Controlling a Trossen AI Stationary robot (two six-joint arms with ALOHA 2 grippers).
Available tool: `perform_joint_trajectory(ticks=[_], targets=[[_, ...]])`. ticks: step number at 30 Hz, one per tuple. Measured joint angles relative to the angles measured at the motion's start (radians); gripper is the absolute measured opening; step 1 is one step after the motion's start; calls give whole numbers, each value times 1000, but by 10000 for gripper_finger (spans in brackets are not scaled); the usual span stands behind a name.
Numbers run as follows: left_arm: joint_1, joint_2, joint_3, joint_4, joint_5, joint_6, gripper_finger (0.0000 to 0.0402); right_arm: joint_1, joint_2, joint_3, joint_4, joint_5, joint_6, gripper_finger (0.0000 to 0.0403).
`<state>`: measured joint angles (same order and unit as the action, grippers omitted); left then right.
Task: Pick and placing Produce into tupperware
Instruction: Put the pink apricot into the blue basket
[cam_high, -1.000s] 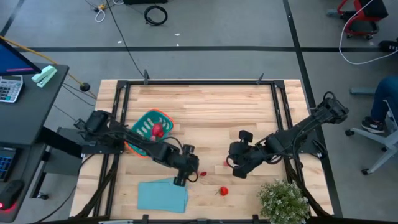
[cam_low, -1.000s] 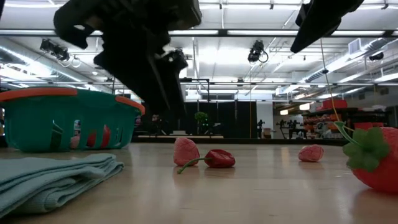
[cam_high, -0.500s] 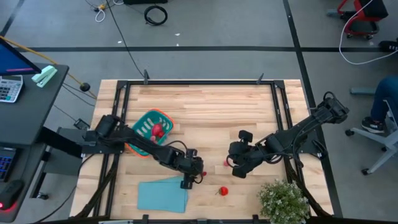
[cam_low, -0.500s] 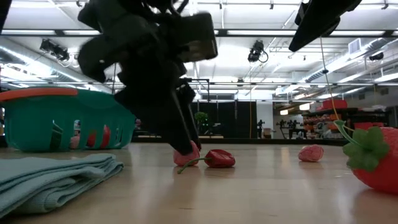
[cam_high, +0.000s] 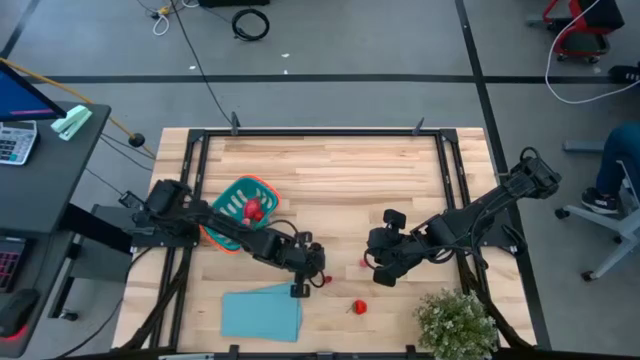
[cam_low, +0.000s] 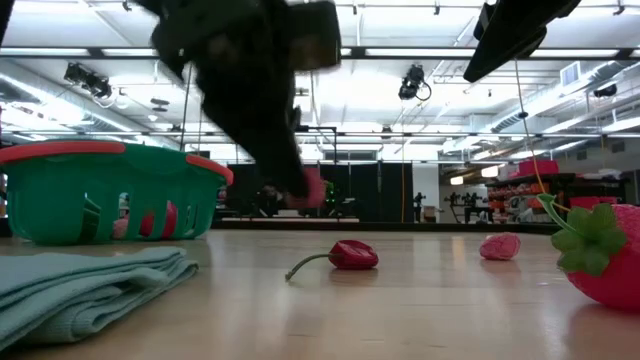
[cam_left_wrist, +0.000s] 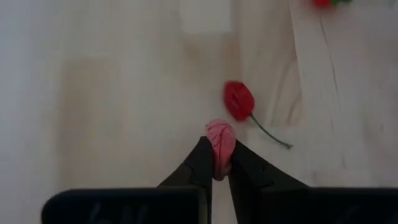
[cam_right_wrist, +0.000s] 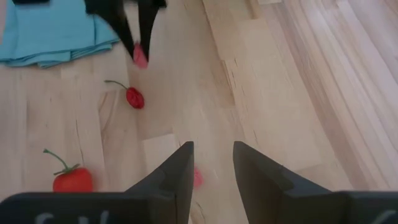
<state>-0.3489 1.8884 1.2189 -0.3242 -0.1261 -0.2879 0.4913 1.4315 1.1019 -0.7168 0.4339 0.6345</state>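
Now the left end effector (cam_left_wrist: 217, 169), pinching a pink fruit (cam_left_wrist: 220, 142), has risen off the table (cam_high: 340, 170) at lower centre; the tub (cam_high: 243, 210) comes next. The right end effector (cam_right_wrist: 211, 171) waits spread.

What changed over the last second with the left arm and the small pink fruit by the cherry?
The left gripper came down on the small pink toy fruit, closed on it and lifted it off the wooden table; it now hangs in the air. The dark red cherry with a stem stayed put, as did the teal tub with an orange rim, the folded light-blue cloth, the strawberry and the waiting right gripper, open.
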Motion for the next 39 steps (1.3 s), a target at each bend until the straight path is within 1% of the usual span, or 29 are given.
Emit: perform_joint_trajectory(ticks=[3, 5, 8, 10, 12, 14, 16, 19, 22, 25, 27, 29, 32, 36, 39], targets=[[-2, -72, 22, -124, -86, -1, 39, 0, 0, 0, 0, 0, -1, 120], [-7, -130, 35, -278, -176, -19, 36, 0, 0, 0, 0, 0, -1, 120], [-7, -231, 38, -530, -329, -93, 33, 0, 0, 0, 0, 0, 0, 120], [-7, -307, 38, -694, -411, -175, 33, 0, 0, 0, 1, 0, 0, 120], [-7, -379, 38, -845, -489, -291, 33, 0, 0, 0, 0, 0, 0, 120], [-3, -449, 35, -970, -519, -406, 33, 0, 0, 0, 1, 0, 0, 120], [6, -520, 19, -1059, -523, -504, 35, 0, 0, 0, 3, 0, 0, 120], [13, -623, -42, -1059, -511, -590, 55, 0, 0, 0, 5, 1, 0, 120], [11, -710, -150, -970, -500, -624, 74, 0, 0, 0, 11, 17, 0, 120], [17, -774, -280, -863, -419, -624, 85, 0, 0, 0, 12, 49, -1, 120], [22, -793, -365, -777, -371, -624, 90, 0, 0, 0, 12, 77, -8, 120], [23, -802, -430, -712, -348, -622, 96, 0, 0, 0, 12, 98, -26, 120], [24, -803, -473, -661, -345, -592, 111, 0, 0, 0, 12, 99, -71, 120], [49, -802, -469, -660, -349, -558, 146, -6, 0, 0, 14, 97, -187, 120], [70, -804, -456, -658, -353, -506, 179, -14, 0, 0, 16, 82, -169, 120]])
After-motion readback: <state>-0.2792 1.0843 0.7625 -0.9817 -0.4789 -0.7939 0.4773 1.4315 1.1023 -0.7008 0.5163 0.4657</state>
